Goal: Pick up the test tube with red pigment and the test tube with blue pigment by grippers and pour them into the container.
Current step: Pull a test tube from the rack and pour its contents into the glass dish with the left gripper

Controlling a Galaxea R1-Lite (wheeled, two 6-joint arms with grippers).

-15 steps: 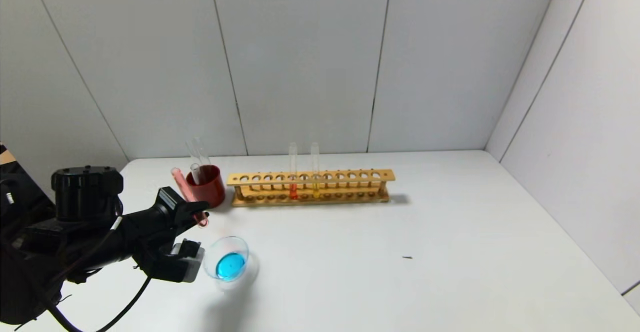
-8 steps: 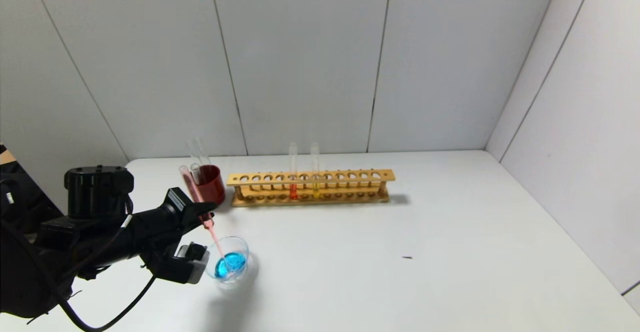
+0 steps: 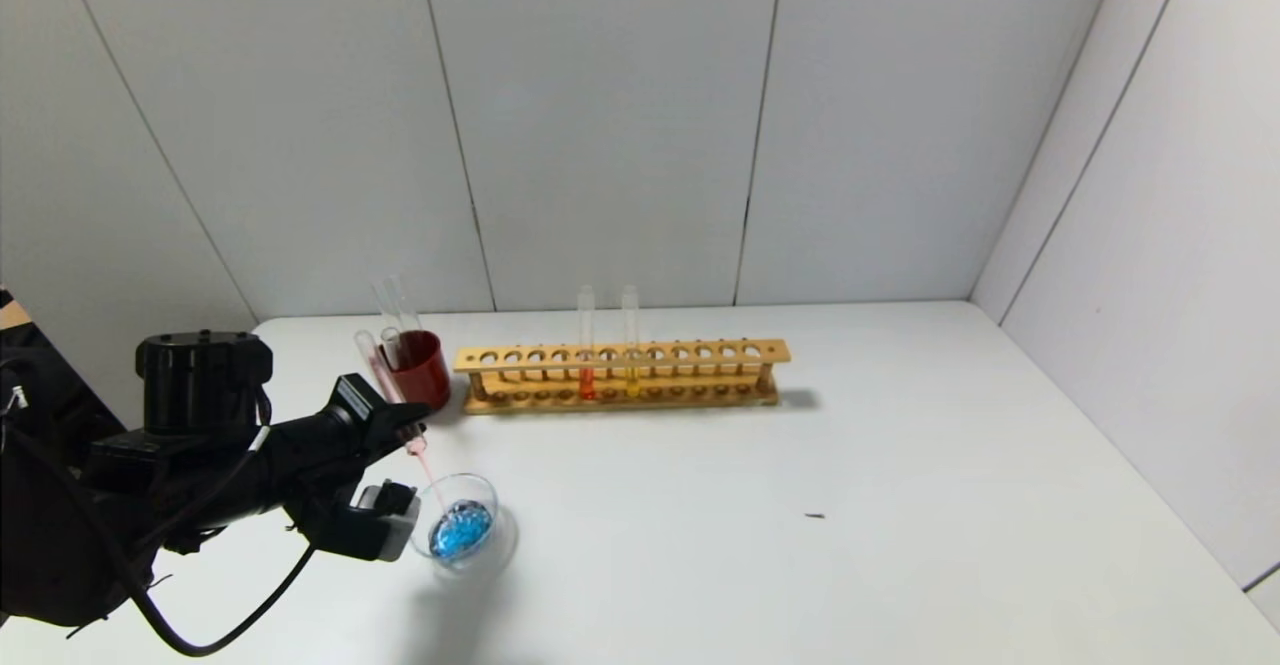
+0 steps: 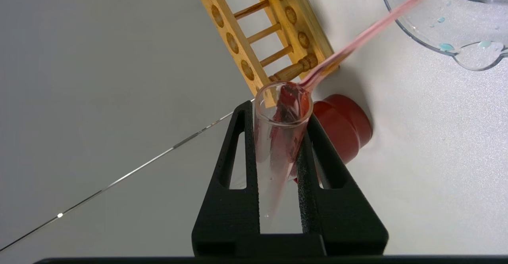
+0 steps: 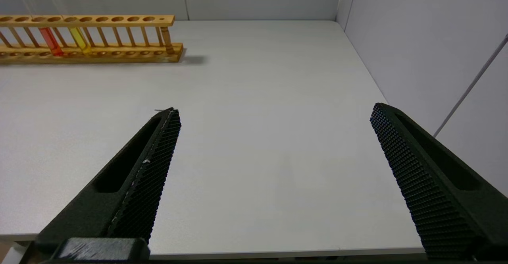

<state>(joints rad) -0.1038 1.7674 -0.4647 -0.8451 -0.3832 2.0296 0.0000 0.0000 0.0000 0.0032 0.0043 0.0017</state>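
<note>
My left gripper (image 3: 405, 432) is shut on the test tube with red pigment (image 3: 372, 363), tilted mouth-down over the container (image 3: 487, 493). A thin pink stream (image 3: 428, 475) runs from the tube's mouth into the blue liquid there, which looks mottled dark. In the left wrist view the tube (image 4: 274, 153) sits between the fingers of the left gripper (image 4: 278, 111), and the stream reaches the container (image 4: 412, 37). No tube with blue liquid shows. My right gripper (image 5: 274, 109) is open and empty above the table's near right part.
A dark red cup (image 3: 422, 370) with clear tubes stands just behind the left gripper. A wooden rack (image 3: 700, 353) holds a deeper red tube (image 3: 586, 340) and a yellow tube (image 3: 630, 335). A small dark speck (image 3: 815, 516) lies on the table.
The left gripper barely moved and kept the tube tipped over the container. A pink stream began falling into the blue liquid, which turned mottled. The right arm has not moved.
</note>
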